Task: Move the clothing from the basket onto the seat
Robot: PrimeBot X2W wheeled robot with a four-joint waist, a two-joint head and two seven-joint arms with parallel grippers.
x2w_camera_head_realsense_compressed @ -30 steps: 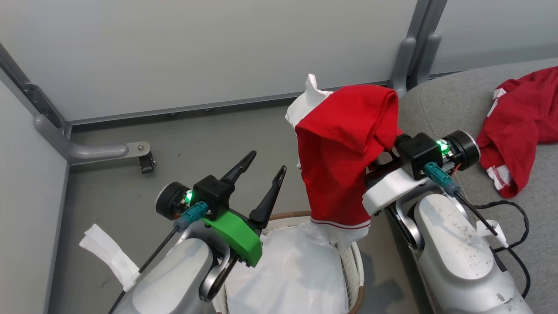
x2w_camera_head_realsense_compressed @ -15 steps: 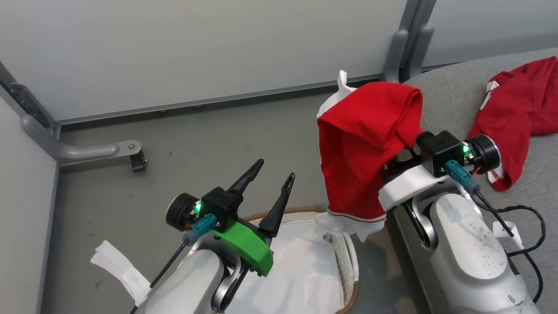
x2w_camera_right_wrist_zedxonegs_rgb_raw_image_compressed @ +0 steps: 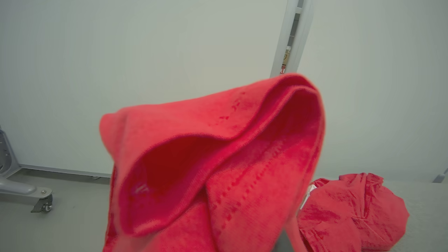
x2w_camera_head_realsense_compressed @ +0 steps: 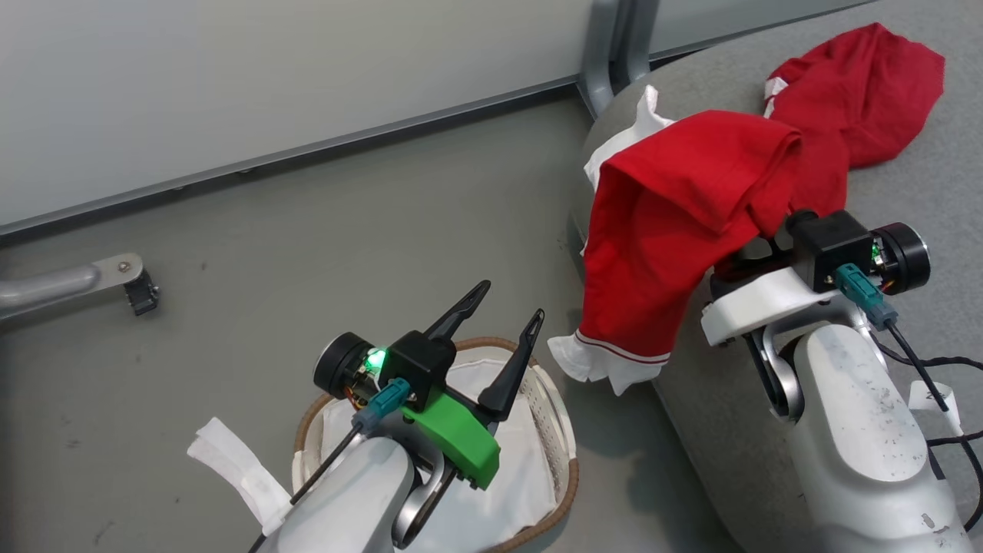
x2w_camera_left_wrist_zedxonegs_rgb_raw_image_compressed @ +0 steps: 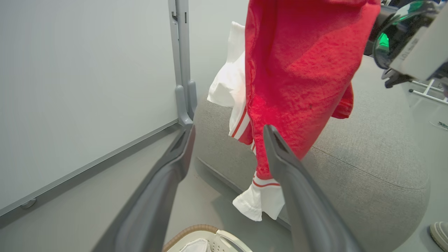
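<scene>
Clothing over seat edge (floor gap before basket)

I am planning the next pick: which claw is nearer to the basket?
Left. The left claw hangs open just above the basket. The right claw is off to the side, over the edge of the seat, shut on a red garment.

Bright even light, soft shadows; near clothing seemingly blurred.

Pale grey forearms, the right one flecked dark. A green bracket carries the left gripper, a white bracket the right wrist; teal plugs feed black cables.
</scene>
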